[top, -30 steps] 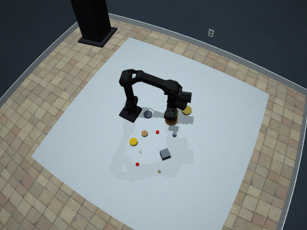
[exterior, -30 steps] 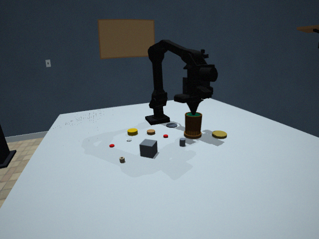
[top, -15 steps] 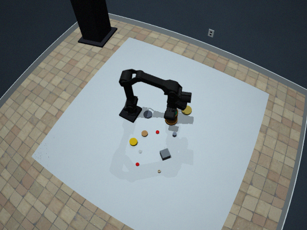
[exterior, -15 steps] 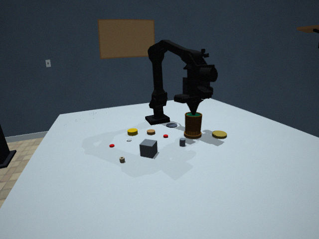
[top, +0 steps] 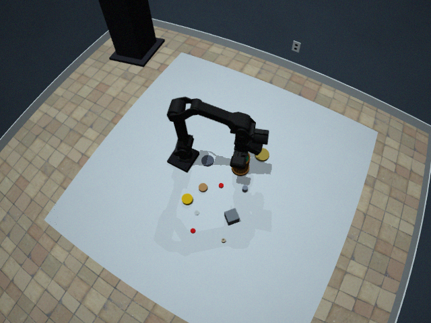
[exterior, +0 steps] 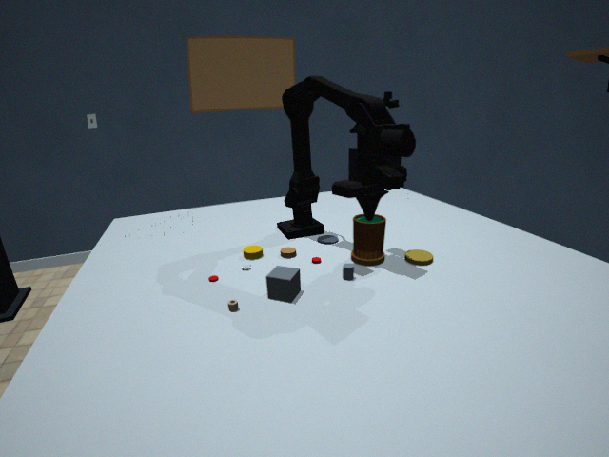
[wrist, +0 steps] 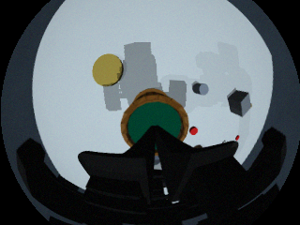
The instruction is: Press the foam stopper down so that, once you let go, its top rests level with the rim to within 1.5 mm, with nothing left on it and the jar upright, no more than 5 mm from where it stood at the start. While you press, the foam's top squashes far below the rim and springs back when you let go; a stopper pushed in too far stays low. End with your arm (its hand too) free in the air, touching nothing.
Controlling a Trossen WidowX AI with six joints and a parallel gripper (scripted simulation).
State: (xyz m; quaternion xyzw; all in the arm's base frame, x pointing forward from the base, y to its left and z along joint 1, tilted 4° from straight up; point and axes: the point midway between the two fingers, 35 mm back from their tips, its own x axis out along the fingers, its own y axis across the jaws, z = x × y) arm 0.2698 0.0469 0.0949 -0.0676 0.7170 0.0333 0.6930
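The tool [exterior: 369,216], fingers together on nothing, bears centrally on the soft, springy green foam stopper [exterior: 376,218] inside the upright, likely tippable brown jar [exterior: 368,242].

A grey cube [exterior: 283,283] sits on the pale table [exterior: 442,344], with a small grey cylinder [exterior: 348,271] near it. Two red discs [exterior: 316,259] [exterior: 212,278], a yellow disc [exterior: 252,251], a tan disc [exterior: 287,251] (all lying flat) and a beige spool [exterior: 233,305] lie scattered around them.
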